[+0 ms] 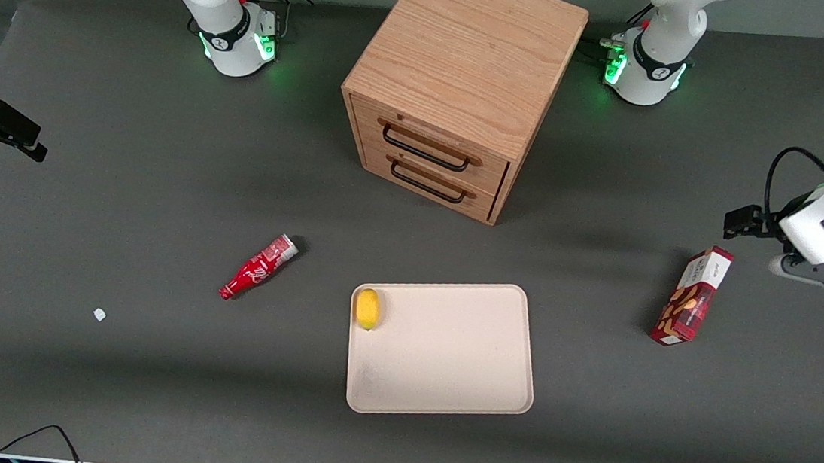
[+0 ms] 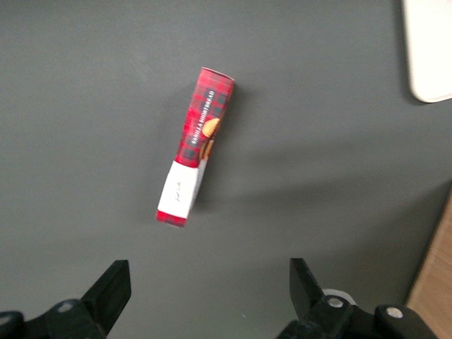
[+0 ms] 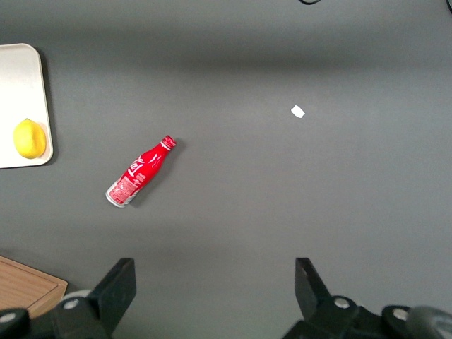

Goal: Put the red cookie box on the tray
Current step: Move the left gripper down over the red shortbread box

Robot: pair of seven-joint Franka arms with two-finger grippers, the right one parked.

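Tray (image 1: 445, 356): sitting low in the front frame's centre, carrying a lemon (image 1: 367, 308).
Red cookie box (image 1: 690, 306): lying on the table at right, well apart from the tray.
Gripper (image 2: 208, 296): I'm seeing it hovering above the box, fingers spread wide, holding nothing.

red cookie box (image 1: 691, 296) (image 2: 195, 146) flat on the table — well apart from the cream tray (image 1: 445, 356) (image 2: 427, 49).

Your tool (image 2: 205, 296) hangs open above bare desk (image 1: 589, 430), just beside the box (image 1: 692, 295), which lies alone with nothing touching it. Between box and tray (image 1: 442, 386) the desk is open. On the tray only a lemon (image 1: 367, 308) sits, at the edge toward the parked arm.
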